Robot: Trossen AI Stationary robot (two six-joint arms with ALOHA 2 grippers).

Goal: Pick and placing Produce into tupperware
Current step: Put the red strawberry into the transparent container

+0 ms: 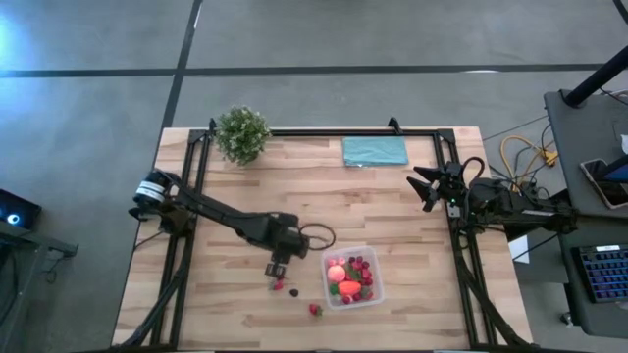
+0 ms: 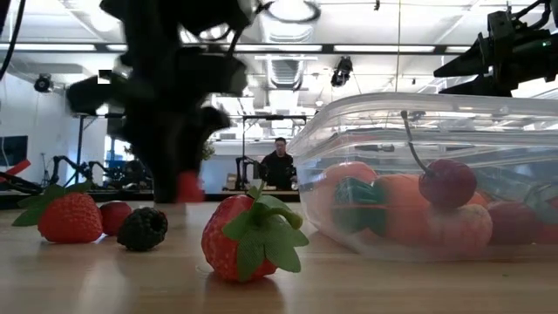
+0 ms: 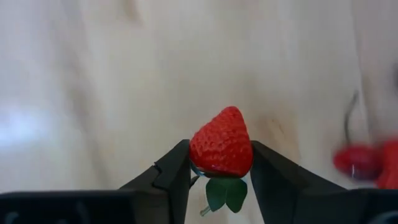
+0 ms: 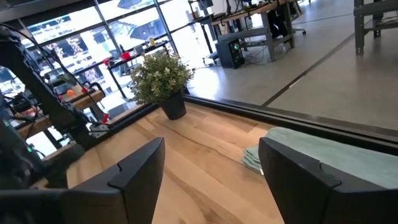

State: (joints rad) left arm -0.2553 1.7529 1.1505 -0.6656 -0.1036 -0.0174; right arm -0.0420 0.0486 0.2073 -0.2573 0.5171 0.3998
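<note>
The left gripper (image 3: pixel 221 163) is clamped on a red strawberry (image 3: pixel 221 142), one finger on each flank of the fruit. In the left wrist view the berry's long axis runs straight out ahead of the fingers: the pointed tip leads away from the wrist, and the green leaves sit back between the finger roots. In the high view this gripper (image 1: pixel 279 266) hangs over the near middle of the wooden table (image 1: pixel 392 196).

The tupperware (image 1: pixel 351 277), a clear shallow tub, sits just beside the held berry, at about 3 o'clock from the gripper in the high view. That short sideways gap is what the coming move likely depends on: the berry probably has to clear the tub's near wall before the fingers let go. The left arm is far nearer the tub than the right.

Loose produce lies on the wood around it: a small red piece (image 1: pixel 278 285) and a dark berry (image 1: pixel 293 292) at roughly 6 o'clock from the gripper, and another strawberry (image 1: pixel 315 310) at about 5 o'clock, close to the tub's corner. The tub already holds an orange carrot (image 1: pixel 349 288), a pink-orange ball (image 1: pixel 337 273) and several red pieces.

Farther off, the right gripper (image 1: pixel 424 186) waits at the table's right edge, its fingers spread wide with nothing between them. Beyond it lie a teal cloth (image 1: pixel 374 151) and, at the far left, a potted plant (image 1: pixel 242 133).
</note>
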